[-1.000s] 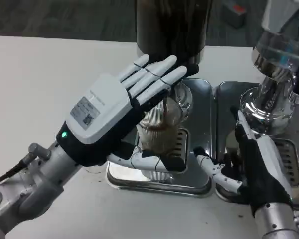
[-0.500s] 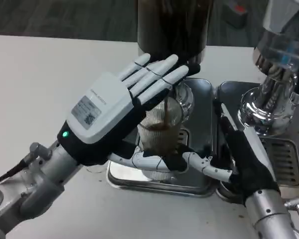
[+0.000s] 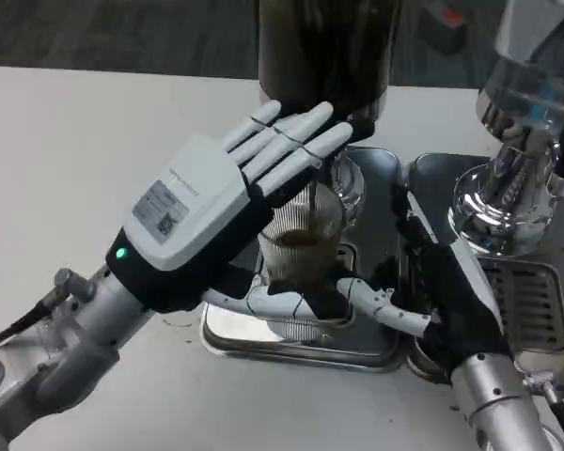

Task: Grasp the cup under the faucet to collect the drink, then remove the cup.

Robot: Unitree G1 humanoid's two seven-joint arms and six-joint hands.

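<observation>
A clear ribbed cup (image 3: 304, 252) with brown drink in it stands on the steel drip tray (image 3: 378, 193) under the tap (image 3: 346, 180) of a dark dispenser (image 3: 324, 52). My left hand (image 3: 202, 216) reaches over the cup's left side, its straight fingers (image 3: 296, 141) lying against the tap. Its thumb (image 3: 284, 305) crosses the cup's lower front. My right hand (image 3: 444, 291) is at the cup's right with its fingers spread. Its thumb (image 3: 381, 303) touches or nearly touches the base; I cannot tell which.
A second dispenser with a chrome base (image 3: 509, 178) stands at the right on its own drip tray (image 3: 536, 291), close behind my right hand. Bare white table (image 3: 75, 141) stretches to the left.
My right hand has moved slightly left toward the cup, its thumb now nearer the base. The left hand and the cup have stayed in place.
</observation>
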